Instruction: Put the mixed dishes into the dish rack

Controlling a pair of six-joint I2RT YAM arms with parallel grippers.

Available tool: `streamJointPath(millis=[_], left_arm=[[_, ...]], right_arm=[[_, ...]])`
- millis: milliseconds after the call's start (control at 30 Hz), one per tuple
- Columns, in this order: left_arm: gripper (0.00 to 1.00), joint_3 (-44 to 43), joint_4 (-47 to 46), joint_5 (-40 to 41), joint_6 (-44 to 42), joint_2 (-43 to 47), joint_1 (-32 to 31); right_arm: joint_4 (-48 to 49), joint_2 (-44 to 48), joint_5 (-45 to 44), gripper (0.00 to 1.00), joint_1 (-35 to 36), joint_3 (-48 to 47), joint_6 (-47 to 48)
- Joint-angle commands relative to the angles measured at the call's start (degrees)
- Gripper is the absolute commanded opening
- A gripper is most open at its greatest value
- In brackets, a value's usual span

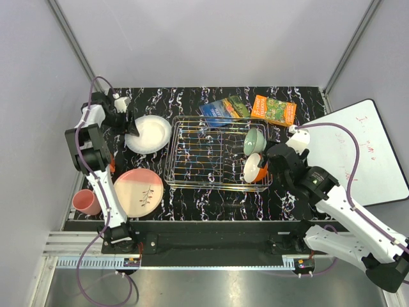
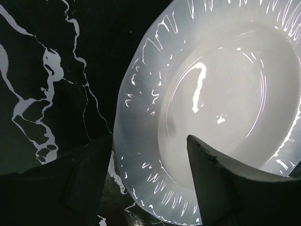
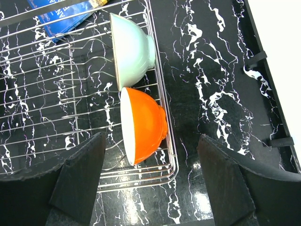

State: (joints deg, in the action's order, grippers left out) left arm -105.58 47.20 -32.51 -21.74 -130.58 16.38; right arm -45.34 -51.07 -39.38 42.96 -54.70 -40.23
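The white plate (image 1: 150, 135) lies on the black marbled table, left of the dish rack (image 1: 192, 153). My left gripper (image 1: 131, 128) is open at the plate's left rim. In the left wrist view the plate (image 2: 211, 94) has one finger outside the rim and one finger over its inside, and the gripper (image 2: 149, 139) is not closed on it. The pale green bowl (image 1: 254, 141) and the orange bowl (image 1: 254, 168) stand on edge at the rack's right end. My right gripper (image 3: 151, 136) is open just above the orange bowl (image 3: 148, 123), not touching it. The pink-and-cream plate (image 1: 138, 191) and the pink cup (image 1: 85, 202) sit at the front left.
A blue packet (image 1: 223, 110) and an orange packet (image 1: 273, 109) lie behind the rack. A white board (image 1: 358, 150) lies to the right of the table. The green bowl (image 3: 134, 47) leans beside the rack's right wall (image 3: 165, 113).
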Motion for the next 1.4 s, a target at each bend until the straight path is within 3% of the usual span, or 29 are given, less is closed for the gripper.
streamJointPath(millis=[0, 133, 167, 200, 400, 433, 467, 633, 1033, 1367], left_arm=[[0.67, -5.42, 2.98, -1.76, -0.59, -3.18, 0.14], [0.52, -9.37, 5.27, -1.77, -0.41, -5.47, 0.05], [0.47, -9.73, 5.79, -1.77, -0.32, -5.99, 0.05], [0.35, -9.99, 5.97, -1.59, -0.32, -6.17, 0.05], [0.12, -9.47, 6.41, -0.62, -1.2, -6.0, 0.05], [0.02, -8.86, 6.41, -0.54, -1.29, -5.74, 0.05], [0.0, -8.68, 6.5, -0.62, -1.46, -5.21, 0.05], [0.0, -6.93, 7.2, -1.5, -1.73, -1.79, 0.05], [0.0, 1.25, 9.66, -8.7, -2.44, 17.28, 0.05], [0.0, 2.84, 9.93, -10.11, -1.2, 19.49, -0.21]], right_arm=[[2.27, -0.26, -0.18, 0.86, 0.02, -0.06, 0.24], [2.36, -0.26, -0.18, 0.85, 0.02, 0.03, 0.24], [2.19, -0.17, -0.18, 0.85, 0.02, 0.03, 0.24], [2.19, -0.17, -0.18, 0.85, -0.07, 0.2, 0.06], [2.19, 0.62, -0.09, 0.84, 0.02, 0.73, -0.38], [2.19, 0.79, -0.09, 0.84, 0.02, 0.73, -0.29], [2.19, 0.8, -0.17, 0.84, 0.02, 0.73, -0.46], [2.36, 1.41, 0.09, 0.83, -0.07, 1.17, -0.55], [1.84, 4.66, 0.61, 0.79, 0.02, 2.4, -2.05], [0.08, 7.74, 0.18, 0.77, 0.02, 2.58, -2.93]])
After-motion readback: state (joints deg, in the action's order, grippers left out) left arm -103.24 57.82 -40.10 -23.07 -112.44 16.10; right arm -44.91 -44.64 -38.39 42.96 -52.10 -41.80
